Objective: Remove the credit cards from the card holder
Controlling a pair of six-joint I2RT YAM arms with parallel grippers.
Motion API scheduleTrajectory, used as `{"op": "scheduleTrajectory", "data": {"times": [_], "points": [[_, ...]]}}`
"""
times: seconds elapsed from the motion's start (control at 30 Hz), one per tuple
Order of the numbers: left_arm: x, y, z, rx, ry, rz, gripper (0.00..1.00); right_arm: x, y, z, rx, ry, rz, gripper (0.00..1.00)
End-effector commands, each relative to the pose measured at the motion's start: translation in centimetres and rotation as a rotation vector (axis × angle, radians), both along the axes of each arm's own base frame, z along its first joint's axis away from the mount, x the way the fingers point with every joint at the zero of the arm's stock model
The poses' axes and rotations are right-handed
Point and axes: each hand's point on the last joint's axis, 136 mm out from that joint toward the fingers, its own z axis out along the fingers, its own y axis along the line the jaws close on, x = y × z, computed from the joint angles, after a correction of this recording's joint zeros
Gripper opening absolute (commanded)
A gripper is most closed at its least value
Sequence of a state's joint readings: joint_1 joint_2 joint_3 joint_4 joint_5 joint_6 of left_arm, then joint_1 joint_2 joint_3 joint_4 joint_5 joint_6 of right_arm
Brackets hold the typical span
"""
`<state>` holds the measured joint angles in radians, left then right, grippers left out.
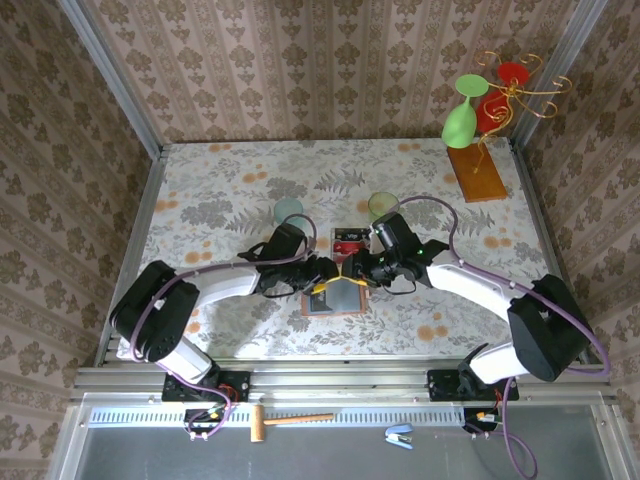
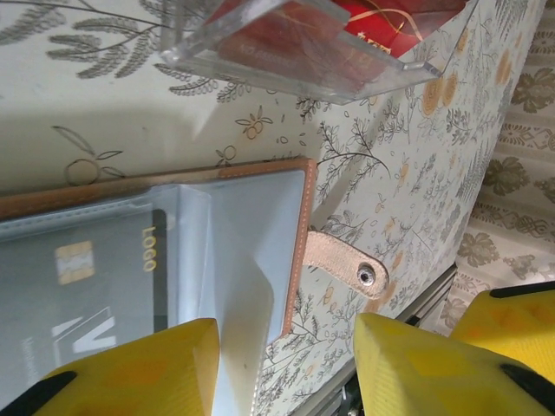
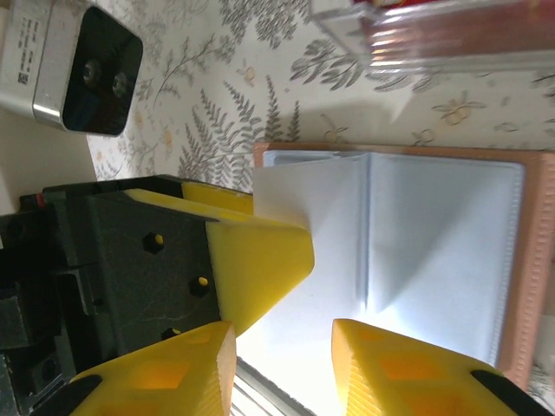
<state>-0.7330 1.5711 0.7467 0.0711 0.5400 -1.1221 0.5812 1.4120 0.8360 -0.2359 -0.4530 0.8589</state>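
The tan leather card holder (image 1: 335,298) lies open on the table, grey-blue pockets up. In the left wrist view a dark card with pale "LOGO" lettering (image 2: 95,286) sits in a clear pocket of the card holder (image 2: 251,217), whose snap strap (image 2: 345,263) points to the table edge. My left gripper (image 2: 286,368) is open over the holder, with a lifted pocket flap between its fingers. My right gripper (image 3: 282,368) is open above the pale pockets of the card holder (image 3: 434,234), close to the left gripper's finger (image 3: 256,256). Red cards (image 2: 381,17) lie in a clear tray (image 1: 347,240).
A stand with green and red glasses on an orange-brown wooden base (image 1: 475,172) is at the back right. Two round pale-green glass pieces (image 1: 289,210) (image 1: 383,204) lie behind the arms. A hammer (image 1: 290,420) and a stapler (image 1: 399,433) rest below the table's front rail.
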Motion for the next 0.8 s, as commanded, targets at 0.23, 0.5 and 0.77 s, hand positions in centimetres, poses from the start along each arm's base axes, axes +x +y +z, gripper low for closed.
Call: {"op": "scheduleTrajectory", "data": {"times": [0.23,0.5,0.77], "points": [[-0.1,-2.7,0.4,-0.016,0.004,-0.077,0.47,-0.6,-4.1,0.3,-0.055,-0.034,-0.087,0.36],[-0.2,-3.8,-0.1,-0.016,0.015,-0.098,0.47,-1.1,-4.9,0.0,-0.065,-0.033,-0.102,0.37],[-0.3,-4.0,-0.7,-0.014,0.029,-0.096,0.48,-1.5,-4.9,-0.6,-0.062,-0.014,-0.099,0.37]]}}
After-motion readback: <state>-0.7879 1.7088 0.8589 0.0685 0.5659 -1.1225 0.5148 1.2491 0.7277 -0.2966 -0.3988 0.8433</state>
